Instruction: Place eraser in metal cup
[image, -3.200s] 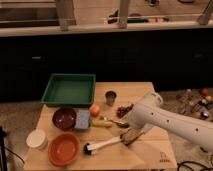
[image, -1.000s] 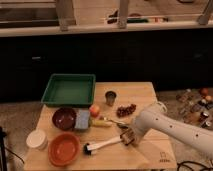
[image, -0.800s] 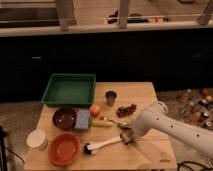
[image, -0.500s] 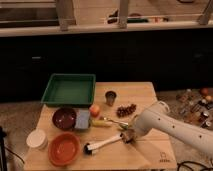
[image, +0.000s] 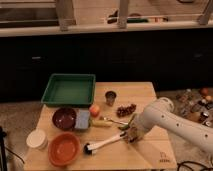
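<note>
The small grey metal cup stands upright at the middle back of the wooden table, to the right of the green tray. A blue-grey block, possibly the eraser, leans against the dark red bowl. My gripper is low over the table at the right end of a white-handled, black-headed tool, well to the front right of the cup. The white arm reaches in from the right.
A green tray sits at the back left. An orange fruit, a banana, dark grapes and a green item lie mid-table. An orange bowl and a white cup stand front left.
Since the earliest frame the arm has sunk lower and drawn slightly right. Over the last second my gripper has closed and moved a little; the white-handled tool lies where it was.
</note>
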